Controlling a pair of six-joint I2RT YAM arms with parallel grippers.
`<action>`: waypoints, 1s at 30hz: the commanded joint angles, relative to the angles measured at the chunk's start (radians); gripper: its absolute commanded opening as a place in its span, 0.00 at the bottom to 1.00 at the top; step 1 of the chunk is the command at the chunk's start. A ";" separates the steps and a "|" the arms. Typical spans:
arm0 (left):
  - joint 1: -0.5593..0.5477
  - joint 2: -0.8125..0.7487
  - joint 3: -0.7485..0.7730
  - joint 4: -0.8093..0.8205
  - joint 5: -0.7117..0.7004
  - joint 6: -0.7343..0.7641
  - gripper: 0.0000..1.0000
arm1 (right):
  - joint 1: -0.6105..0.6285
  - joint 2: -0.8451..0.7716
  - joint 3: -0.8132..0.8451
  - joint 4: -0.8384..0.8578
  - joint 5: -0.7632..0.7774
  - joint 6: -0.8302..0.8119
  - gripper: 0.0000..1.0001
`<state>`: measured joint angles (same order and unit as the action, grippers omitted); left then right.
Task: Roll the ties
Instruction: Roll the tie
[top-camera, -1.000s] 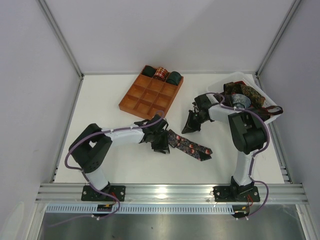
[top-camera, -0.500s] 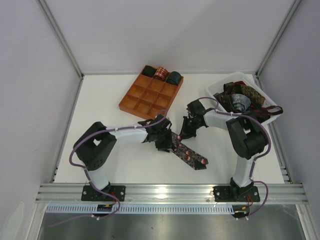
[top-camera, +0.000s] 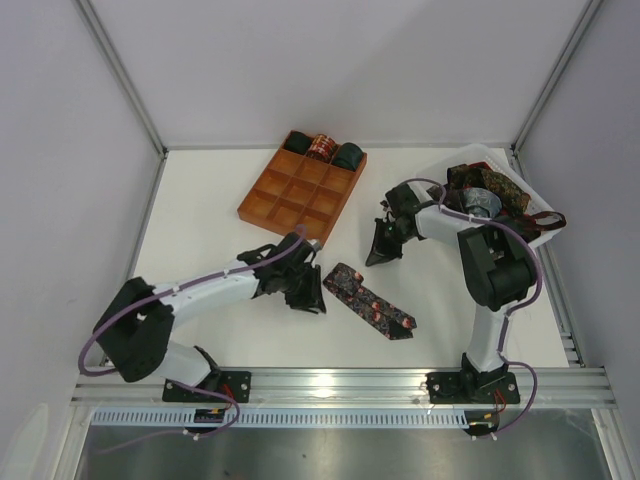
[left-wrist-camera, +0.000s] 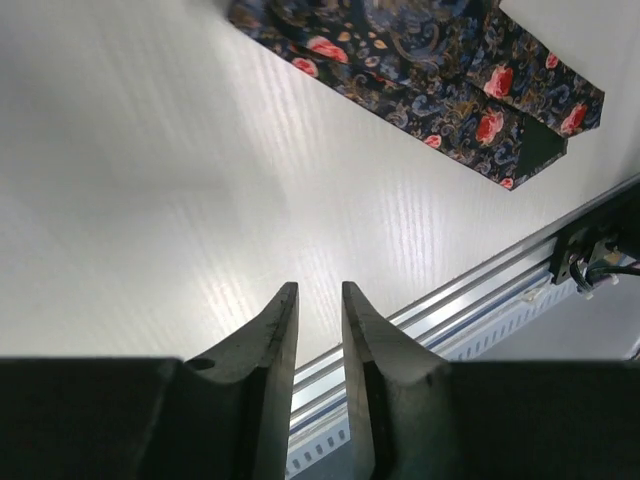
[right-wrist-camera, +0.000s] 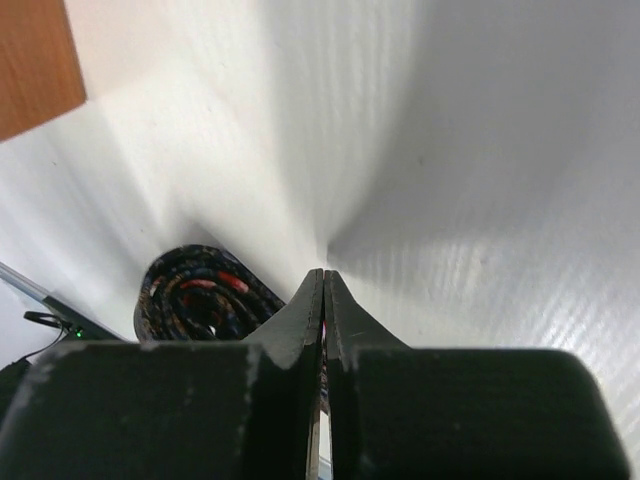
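Three coiled ties (top-camera: 321, 148) sit in the orange-brown gridded tray's (top-camera: 290, 195) far row. A dark red-flowered tie (top-camera: 370, 303) lies mostly flat, one end coiled, on the white bench (top-camera: 200, 220) near the left pincer (left-wrist-camera: 318, 288), which is parted and empty. The right pincer (right-wrist-camera: 323, 275) is clenched, with a coil (right-wrist-camera: 200, 290) perhaps beside it.

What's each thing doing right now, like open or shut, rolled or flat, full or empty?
Left gripper: slightly open, holding nothing.
Right gripper: shut, empty.
Tie on the table: mostly flat, one end coiled.
Tray: three rolled ties in its back row, other compartments empty.
Bin: holding loose ties.
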<state>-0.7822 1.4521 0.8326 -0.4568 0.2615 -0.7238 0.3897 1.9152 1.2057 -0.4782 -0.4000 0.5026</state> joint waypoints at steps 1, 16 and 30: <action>0.044 -0.076 -0.009 -0.100 -0.070 0.035 0.28 | 0.012 0.034 0.075 -0.033 0.000 -0.039 0.03; -0.031 0.105 0.063 -0.069 -0.247 -0.364 0.00 | 0.112 0.053 0.064 -0.056 0.171 0.139 0.00; -0.097 0.289 0.091 -0.059 -0.260 -0.638 0.01 | 0.153 -0.010 -0.027 -0.073 0.139 0.146 0.00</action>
<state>-0.8730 1.7039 0.9554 -0.5201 0.0330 -1.2675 0.5175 1.9263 1.2171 -0.5049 -0.2882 0.6449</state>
